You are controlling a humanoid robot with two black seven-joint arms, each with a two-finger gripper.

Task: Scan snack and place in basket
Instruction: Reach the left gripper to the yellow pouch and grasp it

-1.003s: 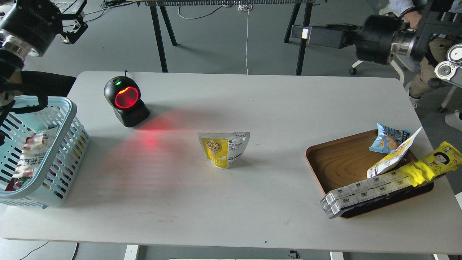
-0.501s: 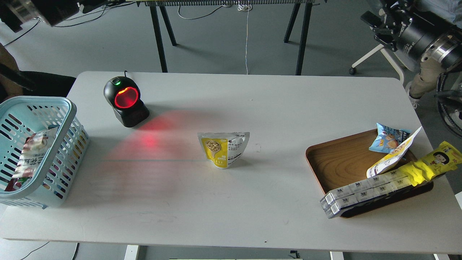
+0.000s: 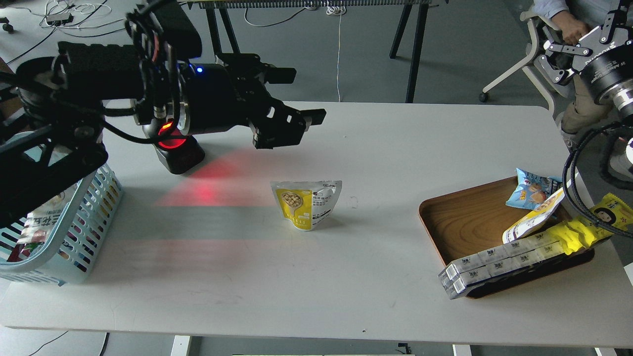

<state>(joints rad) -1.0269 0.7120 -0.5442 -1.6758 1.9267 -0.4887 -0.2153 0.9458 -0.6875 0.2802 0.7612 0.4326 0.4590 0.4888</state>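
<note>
The snack (image 3: 306, 203), a small yellow and white pouch picturing nuts, stands upright on the white table (image 3: 346, 277) near its middle. The light blue basket (image 3: 84, 232) stands at the table's left edge, partly hidden by my left arm, with a red and white packet (image 3: 37, 222) inside. My left gripper (image 3: 309, 96) is open and empty, above the table behind and slightly left of the snack. My right gripper (image 3: 581, 37) is raised at the top right beyond the table, its fingers apart and empty.
A black scanner (image 3: 175, 148) glowing red stands at the back left, partly behind my left arm, casting red light on the table. A brown wooden tray (image 3: 465, 217) at the right holds a blue packet (image 3: 531, 190), a long yellow pack (image 3: 578, 232) and other packs. A person sits at the far right.
My left arm has swung in from the top left corner across the scanner to above the table behind the snack. My right gripper has shifted at the top right. The snack has not moved.
</note>
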